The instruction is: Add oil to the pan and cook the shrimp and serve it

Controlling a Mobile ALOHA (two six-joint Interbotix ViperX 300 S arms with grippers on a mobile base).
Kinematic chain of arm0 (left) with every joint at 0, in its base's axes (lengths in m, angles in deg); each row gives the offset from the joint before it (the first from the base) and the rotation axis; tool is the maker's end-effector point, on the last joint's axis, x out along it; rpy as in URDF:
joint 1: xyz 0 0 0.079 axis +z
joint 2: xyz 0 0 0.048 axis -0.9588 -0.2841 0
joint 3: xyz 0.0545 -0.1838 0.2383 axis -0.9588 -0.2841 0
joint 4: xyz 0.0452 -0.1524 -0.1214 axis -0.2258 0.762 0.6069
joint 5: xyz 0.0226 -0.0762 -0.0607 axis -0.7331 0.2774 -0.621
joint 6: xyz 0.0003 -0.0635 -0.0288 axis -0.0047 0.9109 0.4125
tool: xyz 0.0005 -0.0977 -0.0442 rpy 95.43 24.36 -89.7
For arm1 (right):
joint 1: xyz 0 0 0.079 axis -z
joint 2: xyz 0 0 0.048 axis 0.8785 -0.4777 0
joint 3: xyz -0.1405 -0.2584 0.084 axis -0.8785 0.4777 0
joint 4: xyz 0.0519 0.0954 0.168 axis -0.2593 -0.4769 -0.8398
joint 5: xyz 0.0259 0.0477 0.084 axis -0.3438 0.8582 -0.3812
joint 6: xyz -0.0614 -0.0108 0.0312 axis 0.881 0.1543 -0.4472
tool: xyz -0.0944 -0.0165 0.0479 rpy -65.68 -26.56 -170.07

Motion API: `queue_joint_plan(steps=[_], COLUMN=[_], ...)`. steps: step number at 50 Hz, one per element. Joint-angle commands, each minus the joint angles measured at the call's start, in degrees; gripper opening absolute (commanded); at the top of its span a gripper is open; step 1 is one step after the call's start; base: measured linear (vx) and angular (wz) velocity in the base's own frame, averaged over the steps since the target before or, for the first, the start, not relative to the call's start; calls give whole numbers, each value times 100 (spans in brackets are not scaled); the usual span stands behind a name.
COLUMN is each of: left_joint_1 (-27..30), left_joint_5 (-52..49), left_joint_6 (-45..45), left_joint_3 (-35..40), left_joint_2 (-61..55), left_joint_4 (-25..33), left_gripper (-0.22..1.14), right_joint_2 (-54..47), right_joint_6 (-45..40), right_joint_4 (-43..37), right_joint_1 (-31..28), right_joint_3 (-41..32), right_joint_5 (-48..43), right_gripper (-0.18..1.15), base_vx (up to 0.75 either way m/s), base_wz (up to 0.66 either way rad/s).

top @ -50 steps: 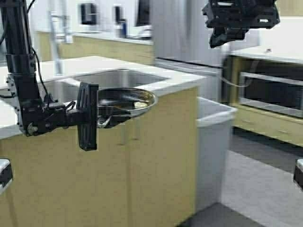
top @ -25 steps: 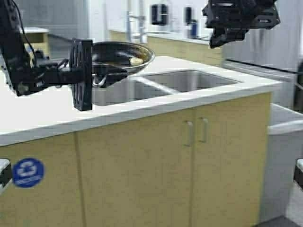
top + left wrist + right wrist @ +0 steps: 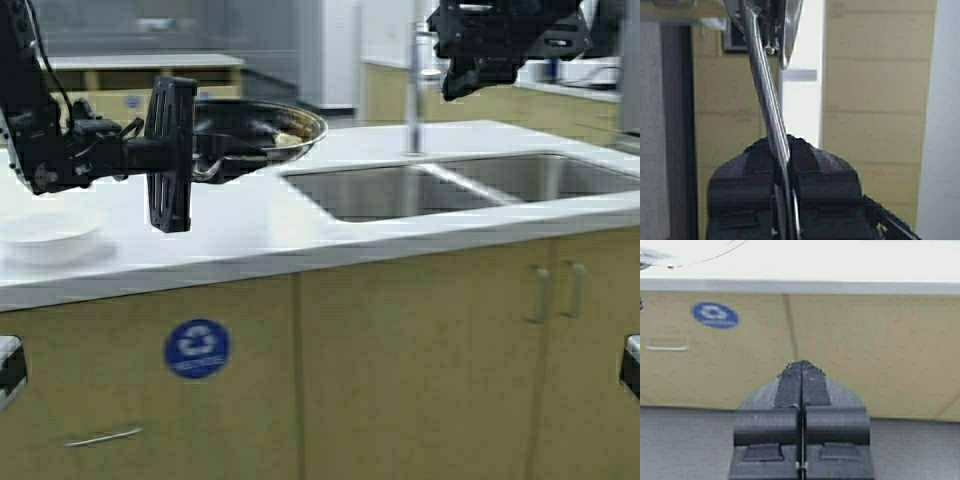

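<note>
The pan [image 3: 250, 125], dark inside with a shiny steel rim, hangs level above the white counter [image 3: 260, 235]. My left gripper [image 3: 200, 160] is shut on its short steel handle [image 3: 765, 95], which runs between the black fingers [image 3: 810, 160] in the left wrist view. A pale curled shrimp [image 3: 290, 138] lies inside the pan near its right rim. My right gripper [image 3: 801, 365] is shut on nothing and is held high at the upper right [image 3: 470, 80], facing the cabinet fronts. The oil is out of view.
A white bowl [image 3: 45, 238] sits on the counter at the left, below my left arm. A double steel sink [image 3: 450, 185] with a tall faucet [image 3: 413, 80] lies to the right. Yellow cabinet doors with a blue recycling sticker [image 3: 197, 348] face me.
The robot has moved: the counter and sink have slid to the right in the high view, and the white bowl has come into sight. The pan stays in my left gripper.
</note>
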Motion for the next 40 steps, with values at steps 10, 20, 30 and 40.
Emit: queue_joint_plan(steps=[10, 20, 30, 40], left_joint_1=[-18, -18, -18, -18], left_joint_5=[79, 26, -237, -773], left_joint_6=[0, 9, 18, -26], left_joint_3=[141, 176, 149, 185], left_joint_2=[439, 492, 606, 729], left_joint_4=[-35, -35, -26, -26], left_gripper=[3, 3, 3, 3], right_joint_2=[62, 193, 211, 193], right_joint_6=[26, 0, 0, -9], right_joint_4=[53, 53, 53, 53], right_joint_1=[-9, -9, -9, -9], right_joint_3=[-79, -62, -79, -44], right_joint_5=[-123, -97, -97, -97], right_gripper=[6, 6, 6, 6], base_vx=[3, 5, 4, 4], base_wz=[38, 44, 42, 33])
